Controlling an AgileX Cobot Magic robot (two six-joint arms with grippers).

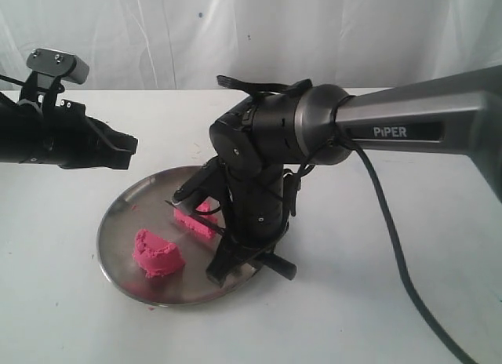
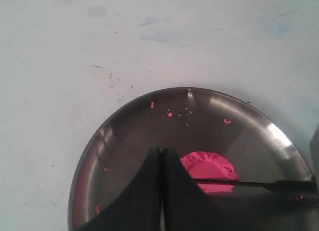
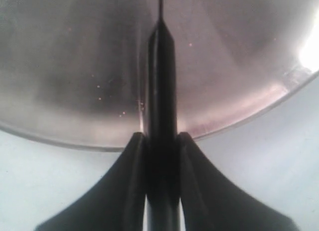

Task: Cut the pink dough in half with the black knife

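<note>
on the white tabletop (image 1: 63, 301), a little toward its near edge and left of the middle, sits a round steel plate (image 1: 118, 246). nearest on it lies one piece of the pink dough (image 1: 157, 254), a rough half-dome with a grainy cut face, toward the plate's near left part. a second piece of pink dough (image 1: 194, 221) lies just behind it, near the plate's centre, apart from the first and partly hidden by the right arm.

the right gripper (image 1: 235, 258) stands over the near right part of the plate, pointing steeply down, its tip low at the plate's right rim. in the right wrist view its jaws are clamped narrow on the handle of the black knife (image 3: 160, 91), which runs straight out between the fingers (image 3: 127, 186) over the steel surface, with the plate's rim and the pale tabletop below it. in the left wrist view the thin black blade lies across the edge of a dough piece (image 2: 209, 169); whether it touches the dough i cannot tell.

small pink crumbs (image 2: 169, 113) are scattered over the plate's surface.

farther back and toward the left edge of the tabletop, the left gripper (image 1: 125, 148) hangs above the plate's far left rim, well clear of the dough. in the left wrist view its two black fingers (image 2: 144, 191) are pressed together with only a hairline seam between them, holding nothing.

behind the tabletop's far edge hangs a white cloth backdrop (image 1: 157, 34).
</note>
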